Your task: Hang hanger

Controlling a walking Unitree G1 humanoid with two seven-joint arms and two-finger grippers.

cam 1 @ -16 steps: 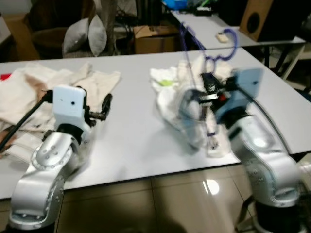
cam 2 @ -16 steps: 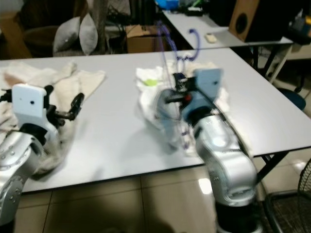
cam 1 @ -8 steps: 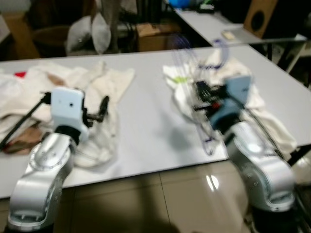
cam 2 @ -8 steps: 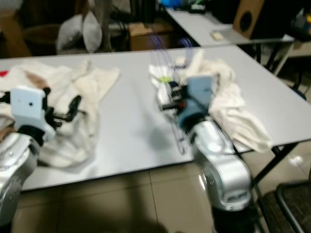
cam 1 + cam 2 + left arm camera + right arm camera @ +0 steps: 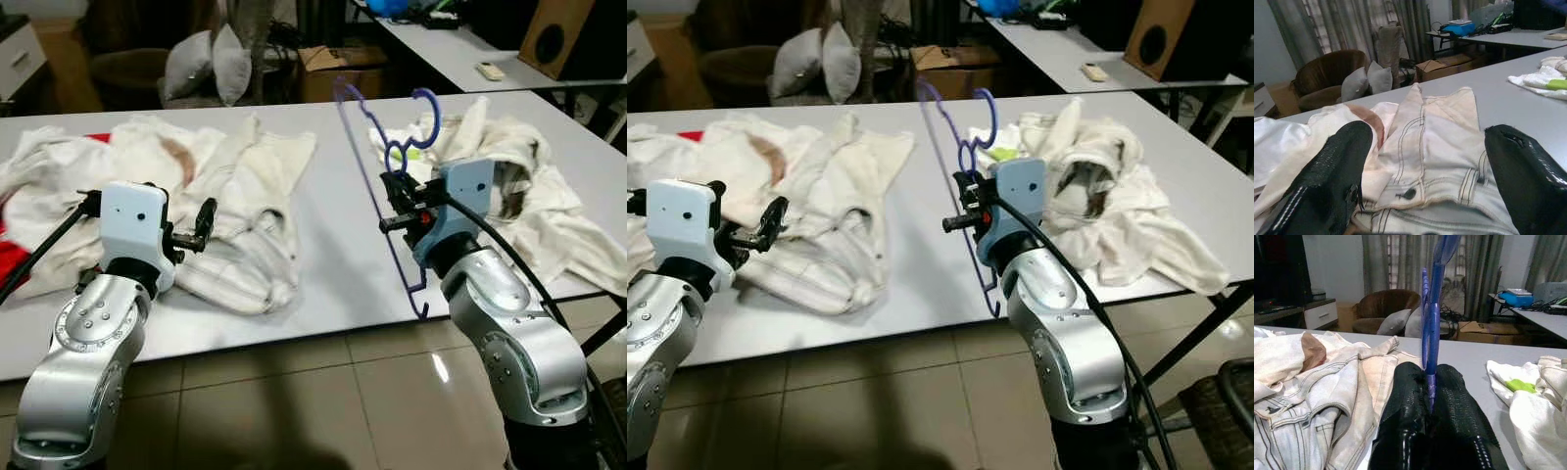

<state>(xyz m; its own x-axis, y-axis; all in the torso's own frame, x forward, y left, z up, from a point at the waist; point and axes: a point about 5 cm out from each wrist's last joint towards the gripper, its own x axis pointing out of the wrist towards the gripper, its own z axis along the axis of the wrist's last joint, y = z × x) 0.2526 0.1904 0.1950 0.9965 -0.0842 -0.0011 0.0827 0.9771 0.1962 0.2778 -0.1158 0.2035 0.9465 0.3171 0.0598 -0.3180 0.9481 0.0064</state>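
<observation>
Right gripper (image 5: 395, 201) clenched on a blue hanger (image 5: 377, 186), both black fingers pressed together around the plastic as seen in the right wrist view, where the hanger (image 5: 1431, 308) stands straight up from between the fingers (image 5: 1409, 401). Hanger held upright and edge-on above the near part of the grey table (image 5: 333, 255), hook at the top, lower end hanging past the table's front edge. It is held clear of the clothes. Left gripper (image 5: 204, 220) spread apart, holding nothing, hovering over the pale denim garment (image 5: 250, 230) on the table's left half; left wrist view shows the two fingers (image 5: 1332, 171) well apart with the garment's seams and button (image 5: 1409, 194) between them. A heap of white cloth (image 5: 509, 196) lies on the table's right side, beyond the right arm. Red fabric (image 5: 12, 259) shows at the far left edge. Behind the table: brown armchair with grey cushions (image 5: 216, 70), cardboard box (image 5: 338, 73), second table (image 5: 460, 54).
</observation>
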